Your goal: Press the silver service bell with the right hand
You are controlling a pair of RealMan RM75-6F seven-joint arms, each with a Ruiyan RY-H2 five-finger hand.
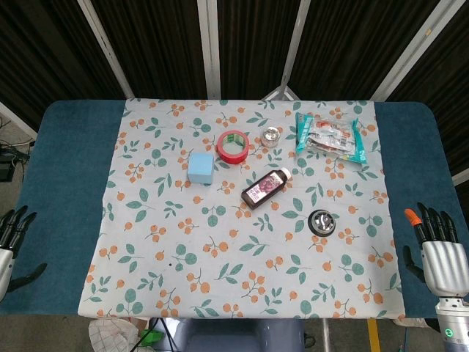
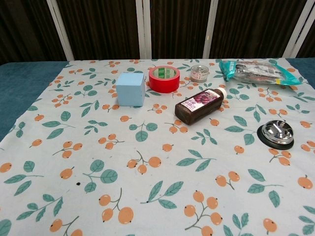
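Blue cube [image 2: 131,88], red tape roll [image 2: 164,79], dark bottle [image 2: 199,105] and snack packet [image 2: 256,72] on the floral cloth [image 2: 147,162].

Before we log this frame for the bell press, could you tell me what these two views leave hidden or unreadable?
- Right hand: head view only, its wrist cut by the bottom edge; the chest view misses it.
- Left hand: cut by the head view's left edge.
- Dark bottle: label print too small to read in either view.
- Snack packet: its far end runs off the chest view's right edge.
- Silver service bell: its button is too small to make out.

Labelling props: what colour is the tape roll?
Red tape roll, clearest in the chest view.
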